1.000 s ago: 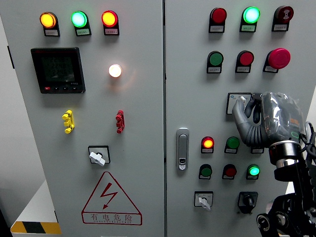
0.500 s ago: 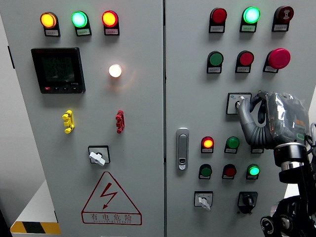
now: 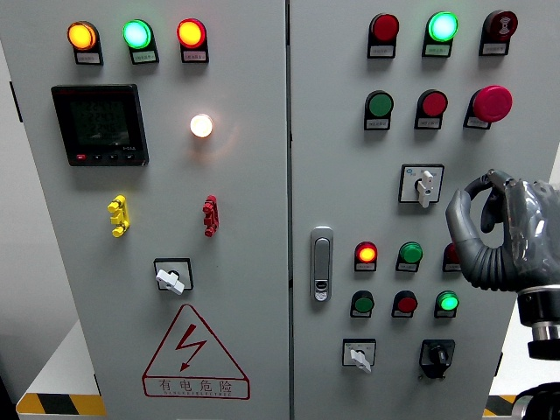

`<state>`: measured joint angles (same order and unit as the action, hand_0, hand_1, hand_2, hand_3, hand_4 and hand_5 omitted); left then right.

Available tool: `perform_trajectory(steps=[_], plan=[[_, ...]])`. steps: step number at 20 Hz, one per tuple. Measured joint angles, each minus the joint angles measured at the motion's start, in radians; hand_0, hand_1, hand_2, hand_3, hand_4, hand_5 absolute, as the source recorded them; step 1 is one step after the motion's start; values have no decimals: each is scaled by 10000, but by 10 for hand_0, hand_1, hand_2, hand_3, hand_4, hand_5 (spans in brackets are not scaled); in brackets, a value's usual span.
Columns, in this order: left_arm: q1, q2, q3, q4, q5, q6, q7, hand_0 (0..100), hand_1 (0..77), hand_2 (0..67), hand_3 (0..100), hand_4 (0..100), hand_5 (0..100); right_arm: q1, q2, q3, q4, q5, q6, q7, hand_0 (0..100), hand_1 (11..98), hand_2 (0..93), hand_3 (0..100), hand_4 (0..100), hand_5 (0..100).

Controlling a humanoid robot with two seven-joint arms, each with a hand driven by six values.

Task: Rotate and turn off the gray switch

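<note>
The gray rotary switch (image 3: 423,185) sits on the right cabinet door, its pale knob standing vertical with the pointer downward. My right hand (image 3: 484,184) hangs just to the right of it and slightly lower, clear of the knob. Its gray fingers are curled, thumb and index tip meeting in a ring with nothing inside. The wrist and forearm (image 3: 541,315) rise from the lower right corner. No left arm shows.
Around the switch are indicator lamps and push buttons, with a red mushroom button (image 3: 492,103) above. A door handle (image 3: 322,262) lies to the left. Two more rotary switches (image 3: 358,355) (image 3: 171,278) and a black knob (image 3: 437,354) sit lower.
My right hand has let go of the gray switch and drawn back to the right and down. The knob, covered before, now shows standing vertical.
</note>
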<state>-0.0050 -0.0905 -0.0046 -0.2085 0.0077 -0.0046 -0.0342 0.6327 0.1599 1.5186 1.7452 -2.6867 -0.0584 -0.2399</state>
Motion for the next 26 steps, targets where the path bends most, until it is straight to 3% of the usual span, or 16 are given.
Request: perform_trajectory(steps=[4,7,10,17,23,26], plan=[[3,0,0,0,0,0,2,0,0,126,183,95,124,-570,-6,23,750,-7,8,88,694,404,341,543,396,693],[4,0,0,-1,0,0,2,0,0,126,183,95,124,-920,-18,21,1158,-81,38,339,664,433,258,419,291,543],[4,0,0,-1,0,0,-1,0,0,126,183,95,124,-1234,-19,32,1491,-227,44,638,639,459,207,356,227,442],[4,0,0,-3,0,0,-3,0,0,126,182,95,124,-1826,-34,51,2167,-253,0,1081,619,476,164,319,186,284],[4,0,0,-3,0,0,3,0,0,126,182,95,124,-2101,-33,47,2487,-249,-27,1283,607,490,144,297,167,250],[4,0,0,-3,0,0,5,0,0,126,182,95,124,-2398,-27,45,2658,-244,-64,1556,606,491,143,210,163,227]])
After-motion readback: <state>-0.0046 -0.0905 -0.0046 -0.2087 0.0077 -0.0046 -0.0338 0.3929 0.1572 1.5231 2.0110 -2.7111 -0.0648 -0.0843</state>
